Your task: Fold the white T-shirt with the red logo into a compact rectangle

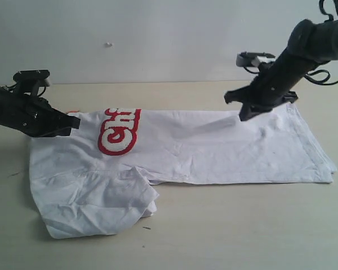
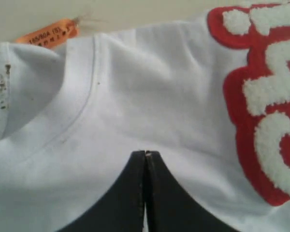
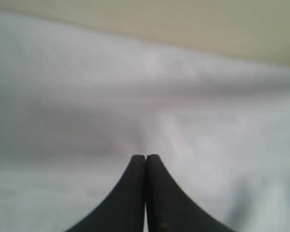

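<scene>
Pale worktop carrying the white T-shirt, spread long beneath both tools.
Left tool and right tool have jaws pressed together, tips above the cloth; a pinch of fabric cannot be confirmed. A good fold probably needs both ends lifted evenly, the edge kept taut. Red logo lies just beside the left tool, ribbed collar and orange tag near its tip; a crumpled sleeve lies apart from it.

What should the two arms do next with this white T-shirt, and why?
Probably move both, still shut, above the shirt toward the logo. The left end effector is shut by the collar at the far edge, the right end effector shut farther along it, and the white T-shirt lies long, half folded. Whether cloth is pinched is unclear.
</scene>
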You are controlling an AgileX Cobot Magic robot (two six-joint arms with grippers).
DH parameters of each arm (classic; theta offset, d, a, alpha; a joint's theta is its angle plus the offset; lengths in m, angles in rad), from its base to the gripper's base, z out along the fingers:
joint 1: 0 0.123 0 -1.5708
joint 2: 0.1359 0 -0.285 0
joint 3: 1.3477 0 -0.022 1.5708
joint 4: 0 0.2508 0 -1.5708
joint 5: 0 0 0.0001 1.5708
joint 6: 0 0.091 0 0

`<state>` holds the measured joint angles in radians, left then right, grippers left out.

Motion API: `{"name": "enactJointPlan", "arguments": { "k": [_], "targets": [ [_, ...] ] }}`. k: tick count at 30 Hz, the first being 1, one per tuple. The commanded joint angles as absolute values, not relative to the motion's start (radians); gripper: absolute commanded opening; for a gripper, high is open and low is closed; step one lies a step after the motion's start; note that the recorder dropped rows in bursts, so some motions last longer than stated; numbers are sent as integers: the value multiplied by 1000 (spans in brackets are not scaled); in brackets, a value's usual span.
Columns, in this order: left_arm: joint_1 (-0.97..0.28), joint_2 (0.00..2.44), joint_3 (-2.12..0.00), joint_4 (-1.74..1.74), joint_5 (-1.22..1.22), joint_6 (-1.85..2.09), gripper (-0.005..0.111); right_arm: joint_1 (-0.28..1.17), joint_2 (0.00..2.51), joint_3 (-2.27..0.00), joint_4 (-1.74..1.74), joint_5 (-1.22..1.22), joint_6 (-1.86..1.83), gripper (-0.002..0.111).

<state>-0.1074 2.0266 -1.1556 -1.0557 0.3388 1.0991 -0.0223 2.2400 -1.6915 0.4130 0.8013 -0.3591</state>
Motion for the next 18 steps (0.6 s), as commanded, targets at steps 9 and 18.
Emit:
{"name": "enactJointPlan", "arguments": {
  "k": [9,18],
  "targets": [
    [-132,2094,-1187,-1471,694,1547,0,233,2352,-1840,696,752,-499,0],
    [-238,2253,-1327,-1300,555,1265,0,238,2437,-1881,566,764,-361,0]
  ]
}}
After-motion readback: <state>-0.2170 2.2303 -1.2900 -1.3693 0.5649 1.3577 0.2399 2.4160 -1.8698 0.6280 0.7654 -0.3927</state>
